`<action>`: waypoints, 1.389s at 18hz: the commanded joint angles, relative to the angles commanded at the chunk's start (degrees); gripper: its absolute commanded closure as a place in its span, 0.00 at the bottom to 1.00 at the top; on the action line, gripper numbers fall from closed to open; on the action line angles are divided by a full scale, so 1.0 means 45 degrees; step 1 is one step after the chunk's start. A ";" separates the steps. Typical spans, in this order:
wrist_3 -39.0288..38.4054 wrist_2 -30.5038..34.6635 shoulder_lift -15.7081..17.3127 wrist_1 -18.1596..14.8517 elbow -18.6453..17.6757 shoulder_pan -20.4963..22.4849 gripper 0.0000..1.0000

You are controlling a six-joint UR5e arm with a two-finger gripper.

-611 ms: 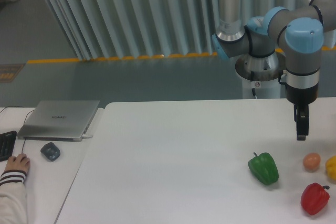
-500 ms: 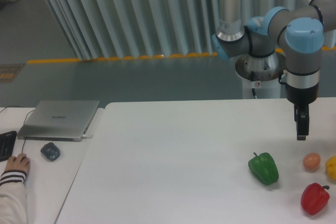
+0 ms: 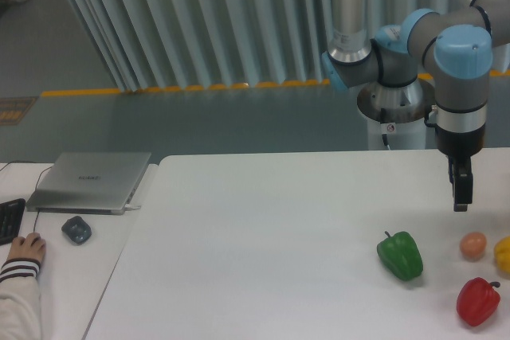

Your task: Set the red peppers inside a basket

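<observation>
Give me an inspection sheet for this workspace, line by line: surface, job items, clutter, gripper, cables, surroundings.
Surface: white table, mostly bare; things cluster at its right end.
Job's things: red pepper lies near the front right corner, untouched. No basket in view.
Clutter: green pepper, small orange-brown round item, yellow pepper cut by the frame edge.
Gripper: gripper hangs above the table, behind the round item, holding nothing; seen edge-on, so open or shut cannot be told.
Cables: thin dark cable at the robot base.
Surroundings: side desk with closed laptop, mouse, keyboard edge, a person's hand; ribbed grey wall behind.
</observation>
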 joint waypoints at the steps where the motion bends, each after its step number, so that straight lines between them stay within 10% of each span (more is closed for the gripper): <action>1: -0.0738 -0.0019 0.0155 -0.0019 -0.0040 0.0001 0.00; 5: -0.4997 -0.0195 0.0255 0.0078 -0.0216 -0.0136 0.00; 25: -0.7872 0.0097 -0.1696 0.1678 0.1033 -0.0312 0.00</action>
